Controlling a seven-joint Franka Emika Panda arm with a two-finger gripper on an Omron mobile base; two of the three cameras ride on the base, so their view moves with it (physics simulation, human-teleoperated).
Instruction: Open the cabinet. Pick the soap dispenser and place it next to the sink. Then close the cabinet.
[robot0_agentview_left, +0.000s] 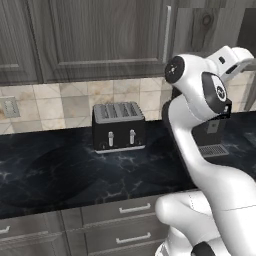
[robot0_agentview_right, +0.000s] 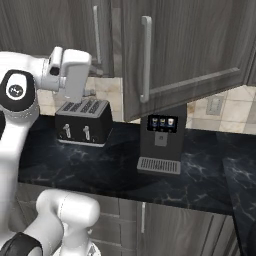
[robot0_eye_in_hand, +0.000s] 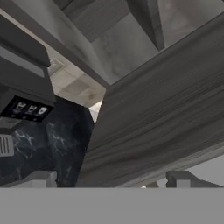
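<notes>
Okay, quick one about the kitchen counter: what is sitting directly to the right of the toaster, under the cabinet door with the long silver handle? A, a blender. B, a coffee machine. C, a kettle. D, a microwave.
B: in the right base view a dark coffee machine with a small lit panel and a drip grille stands right of the toaster, below the cabinet door.

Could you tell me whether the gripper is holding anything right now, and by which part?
Nothing is held: the gripper stands open beside the cabinet door.
</notes>
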